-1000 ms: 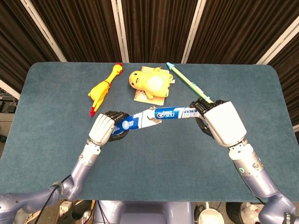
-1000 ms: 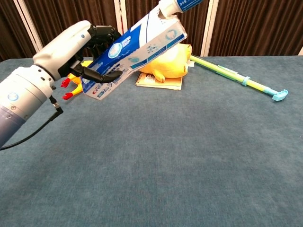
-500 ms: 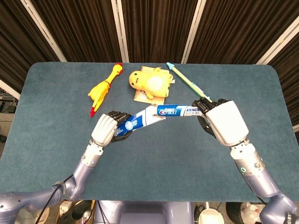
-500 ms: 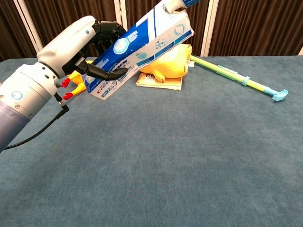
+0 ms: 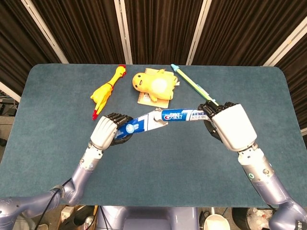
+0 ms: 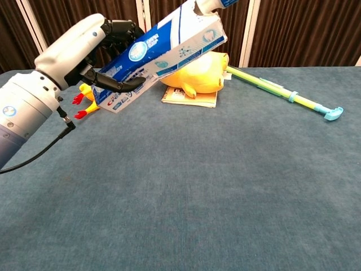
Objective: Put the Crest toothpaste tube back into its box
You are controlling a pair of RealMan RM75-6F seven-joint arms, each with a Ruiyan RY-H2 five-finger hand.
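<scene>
My left hand (image 5: 106,132) (image 6: 84,53) grips the blue and white Crest box (image 5: 138,124) (image 6: 163,53) by its lower end and holds it tilted above the table, open mouth up and to the right. The white and blue toothpaste tube (image 5: 181,115) (image 6: 217,4) has its leading end in the box mouth, and its far end is held by my right hand (image 5: 229,125). Most of the tube still shows outside the box. In the chest view only the tube's tip shows at the top edge, and my right hand is out of that frame.
On the blue table (image 5: 158,167) lie a yellow rubber chicken (image 5: 106,90) (image 6: 87,96), a yellow plush on a notebook (image 5: 154,85) (image 6: 197,76), and a long green and blue toy stick at the back right.
The left hand and box have shifted slightly back to the left and up after drifting right; the tube stays with its end in the box mouth. The right hand barely moved.
</scene>
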